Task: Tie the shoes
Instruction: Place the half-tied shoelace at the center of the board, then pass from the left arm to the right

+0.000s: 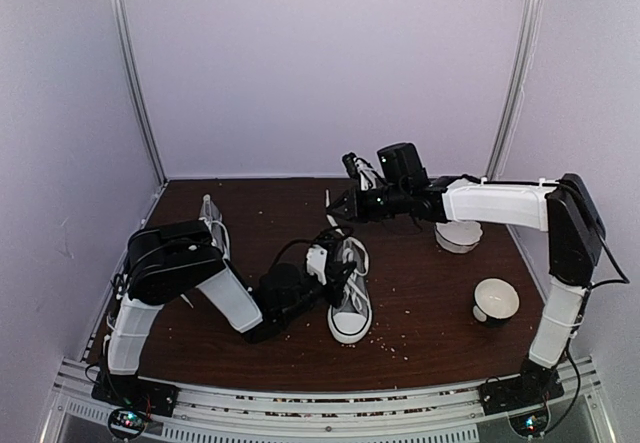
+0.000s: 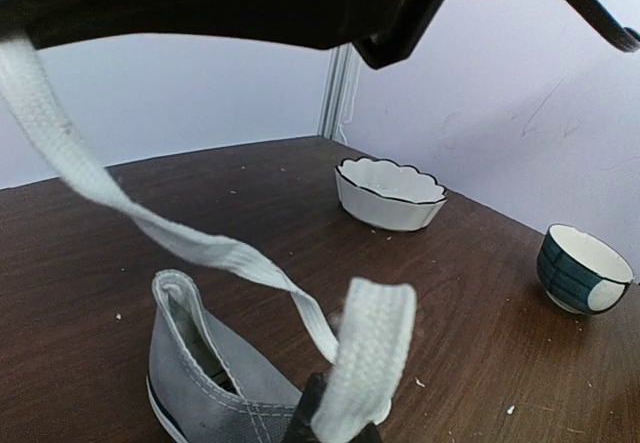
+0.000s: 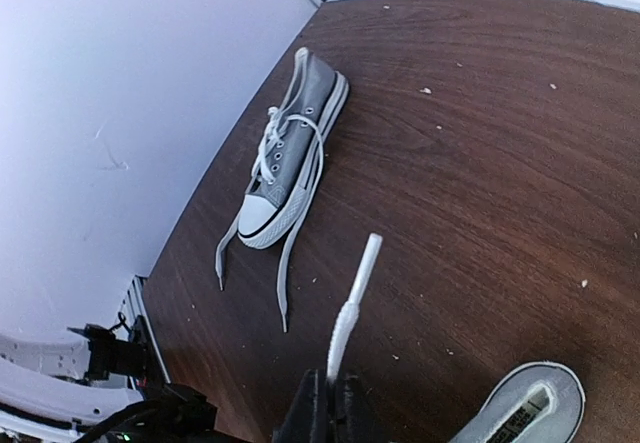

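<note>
1. Shoes (image 1: 350, 308), two grey sneakers, rest on the brown surface (image 1: 420, 343): one at centre between the arms, the second shoe (image 1: 212, 221) near the left wall with its laces loose.
2. The left pincer (image 2: 335, 418) is clamped on a white lace strand (image 2: 200, 248) just above the centre shoe. The right pincer (image 3: 330, 408) is clamped on a lace end (image 3: 355, 293), held aloft.
3. Risk: nothing pins the centre shoe, so a hard pull could drag or tip it. Either strand could also slip from its grip under tension.
4. Risk: the right arm passes close by a scalloped bowl (image 1: 458, 235) and a cup (image 1: 495, 300), and a low sweep might knock them.
5. Count: two shoes, two pincers, one bowl, one cup.
</note>
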